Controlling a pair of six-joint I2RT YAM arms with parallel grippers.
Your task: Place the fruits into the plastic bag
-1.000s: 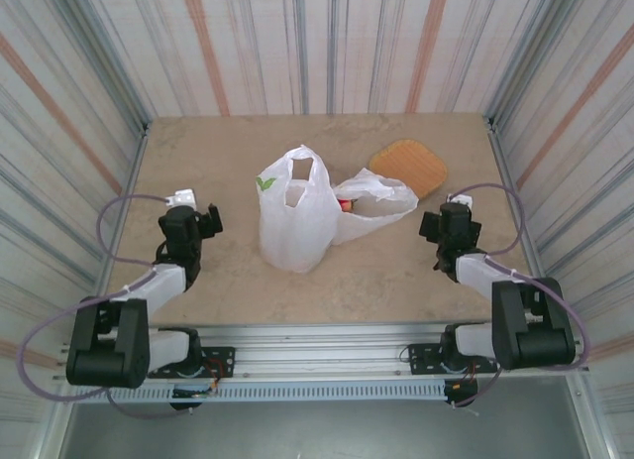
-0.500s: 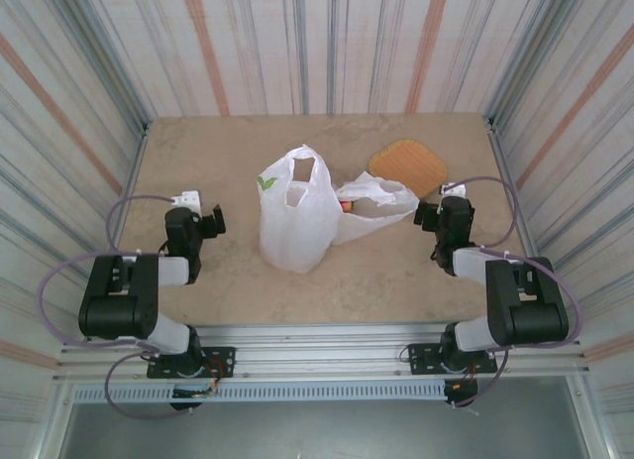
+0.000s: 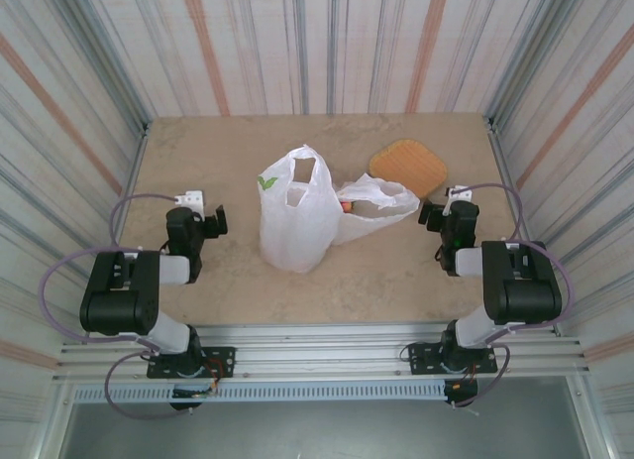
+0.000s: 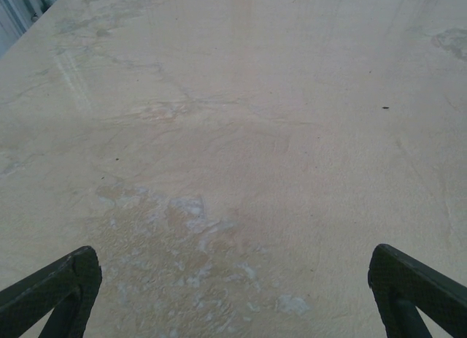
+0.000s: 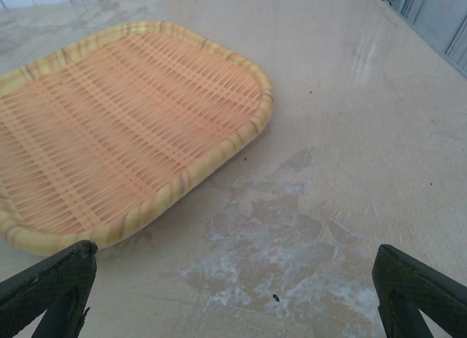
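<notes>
The white plastic bag (image 3: pixel 295 219) stands crumpled at the table's middle, its handle loops up and a green leaf print near the top. Its mouth sags open to the right, where a bit of red-orange fruit (image 3: pixel 345 206) peeks out; the other fruits are hidden. My left gripper (image 3: pixel 210 221) rests left of the bag, apart from it. In the left wrist view it (image 4: pixel 232 279) stands open over bare table. My right gripper (image 3: pixel 433 213) sits right of the bag's mouth. In the right wrist view it (image 5: pixel 233 279) is open with nothing between the fingers.
A tan woven tray (image 3: pixel 408 167) lies at the back right; the right wrist view shows its rim (image 5: pixel 219 152) just ahead and left of the fingers. Striped walls close in the table (image 3: pixel 218 152) on three sides.
Both arms have moved a little, and the right gripper has shifted slightly right. The bag and tray have not moved.
</notes>
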